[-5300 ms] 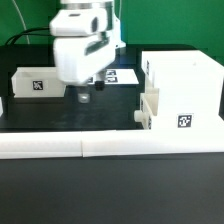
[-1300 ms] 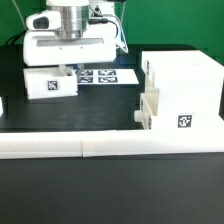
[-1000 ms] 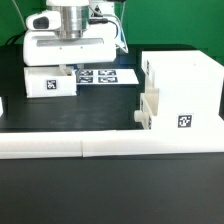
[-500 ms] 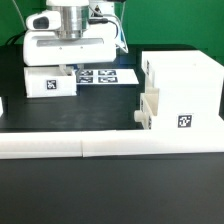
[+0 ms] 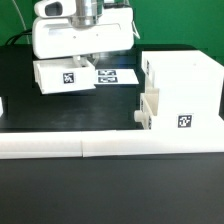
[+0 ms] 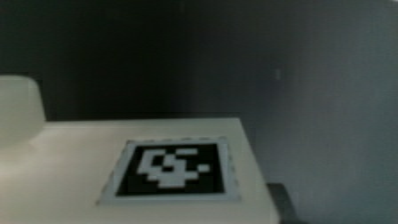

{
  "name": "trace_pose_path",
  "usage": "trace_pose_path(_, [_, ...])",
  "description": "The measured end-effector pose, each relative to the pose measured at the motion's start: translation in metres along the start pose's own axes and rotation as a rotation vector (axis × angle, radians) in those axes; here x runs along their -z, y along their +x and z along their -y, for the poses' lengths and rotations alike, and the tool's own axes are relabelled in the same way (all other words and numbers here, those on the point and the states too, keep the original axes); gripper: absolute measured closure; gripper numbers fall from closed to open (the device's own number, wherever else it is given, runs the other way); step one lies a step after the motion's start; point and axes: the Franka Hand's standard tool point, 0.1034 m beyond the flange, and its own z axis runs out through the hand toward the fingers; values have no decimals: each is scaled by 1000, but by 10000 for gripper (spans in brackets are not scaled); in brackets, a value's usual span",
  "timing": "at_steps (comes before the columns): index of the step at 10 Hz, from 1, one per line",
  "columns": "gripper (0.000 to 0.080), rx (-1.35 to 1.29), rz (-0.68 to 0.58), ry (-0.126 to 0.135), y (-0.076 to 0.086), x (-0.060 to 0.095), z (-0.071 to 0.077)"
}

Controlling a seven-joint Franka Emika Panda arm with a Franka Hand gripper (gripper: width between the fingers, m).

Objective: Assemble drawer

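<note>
A white open-topped drawer with a black-and-white tag hangs tilted above the black table at the exterior view's left. My gripper (image 5: pixel 84 62) is shut on its top edge and holds it off the table. The wrist view's lower left is filled by the same drawer (image 6: pixel 107 150) and its tag (image 6: pixel 175 168), seen very close. The white drawer box (image 5: pixel 185 85) with a tag on its front stands at the exterior view's right, apart from the held drawer. My fingertips are hidden behind the drawer.
The marker board (image 5: pixel 120 76) lies flat on the table behind the held drawer. A long white rail (image 5: pixel 110 147) runs along the table's front edge. A small white part (image 5: pixel 2 105) shows at the exterior view's left edge.
The drawer has come up off the table and moved toward the exterior view's right with my gripper, and now hangs tilted. The drawer box has not moved.
</note>
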Motion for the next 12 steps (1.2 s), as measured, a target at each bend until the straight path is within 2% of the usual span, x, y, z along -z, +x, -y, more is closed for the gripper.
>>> trace_pose_path(1, [757,21,-8,-2,7,0,-1])
trace_pose_path(4, [757,107,-2,0,4,-2,-1])
trace_pose_path(6, [757,366,8,-3,2,-8,-6])
trace_pose_path(7, [757,467,27,7,7,-7,-9])
trace_pose_path(8, [757,578,34,5,21,-2,-13])
trace_pose_path(9, [757,658,27,-10,31,2,-16])
trace_pose_path(11, [757,837,38,-26,37,6,-18])
trace_pose_path(12, [757,892,42,-22,35,4,-18])
